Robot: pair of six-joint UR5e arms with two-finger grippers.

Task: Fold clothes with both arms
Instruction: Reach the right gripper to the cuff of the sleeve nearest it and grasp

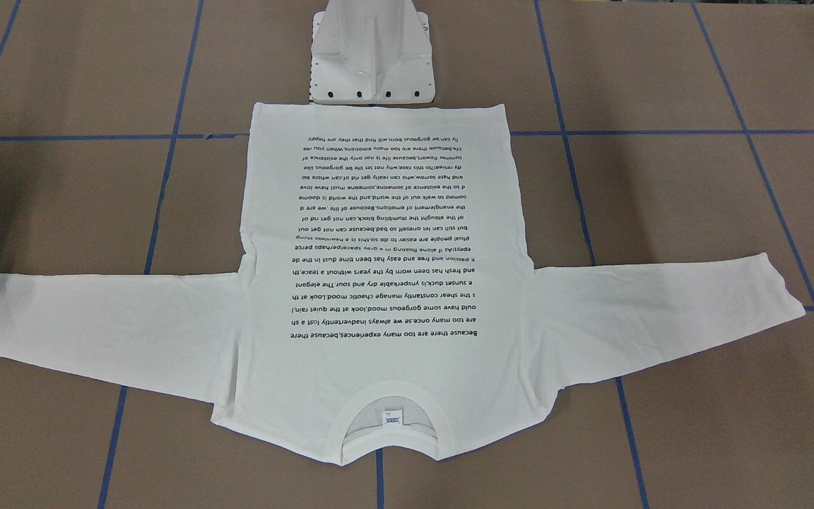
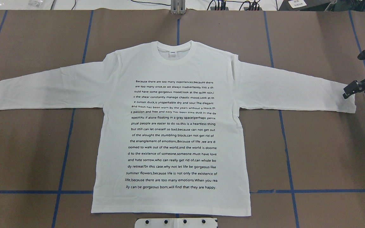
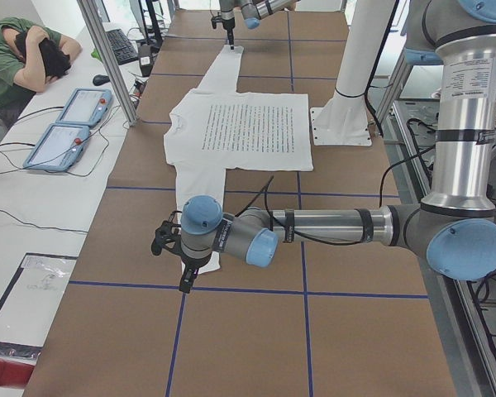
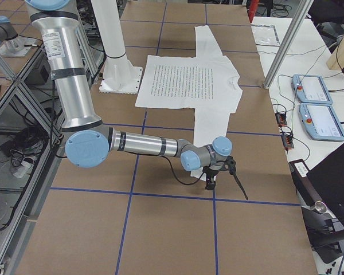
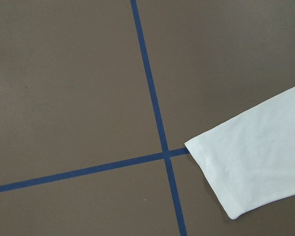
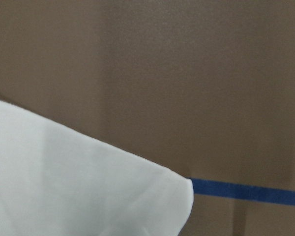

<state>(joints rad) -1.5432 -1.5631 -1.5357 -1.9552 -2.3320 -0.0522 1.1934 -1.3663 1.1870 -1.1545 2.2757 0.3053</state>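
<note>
The left arm (image 3: pixel 331 225) and right arm (image 4: pixel 143 143) are silver-grey tubes with light-blue joint caps (image 3: pixel 202 215), thin black cables (image 3: pixel 267 192) and white printed labels (image 3: pixel 467 78). The left end effector (image 3: pixel 184 279) and right end effector (image 2: pixel 349 89) are black.

White T-shirt (image 1: pixel 379 367) flat on the brown table (image 1: pixel 661 71), black print (image 1: pixel 386 233) up, 2 sleeves (image 1: pixel 661 304) outspread; collar (image 1: pixel 389 392) opposite the white pedestal (image 1: pixel 372 56)

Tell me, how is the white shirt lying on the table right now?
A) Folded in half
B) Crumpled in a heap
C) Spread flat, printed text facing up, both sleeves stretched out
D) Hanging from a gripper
C: the shirt lies flat on the table with its black text facing up and its sleeves stretched out to either side.
</note>
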